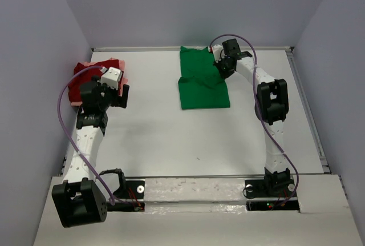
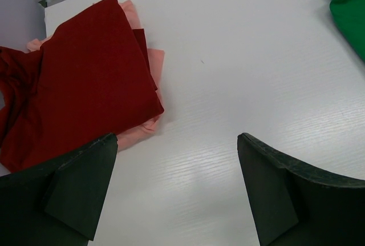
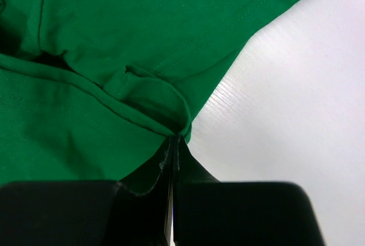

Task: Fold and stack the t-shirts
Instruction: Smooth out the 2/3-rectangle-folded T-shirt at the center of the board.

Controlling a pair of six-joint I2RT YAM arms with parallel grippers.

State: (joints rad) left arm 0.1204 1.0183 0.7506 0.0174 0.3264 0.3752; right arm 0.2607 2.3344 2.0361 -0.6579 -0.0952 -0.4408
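The bright green t-shirt (image 1: 202, 86) lies partly folded at the back middle of the table (image 1: 171, 137). My right gripper (image 1: 222, 66) is at its right edge, shut on a pinched fold of green cloth (image 3: 142, 95), with the fingertips of the right gripper (image 3: 177, 140) pressed together. The dark red t-shirt (image 1: 77, 89) lies folded on the pale pink t-shirt (image 1: 91, 64) at the far left. Seen from the left wrist, the red shirt (image 2: 85, 75) covers most of the pink one (image 2: 149, 57). My left gripper (image 2: 175, 140) hangs open over bare table just right of that pile, holding nothing.
A raised rim (image 1: 308, 109) runs along the table's right side and back. Grey walls close in on the left and right. A corner of the green shirt (image 2: 351, 12) shows at the top right of the left wrist view.
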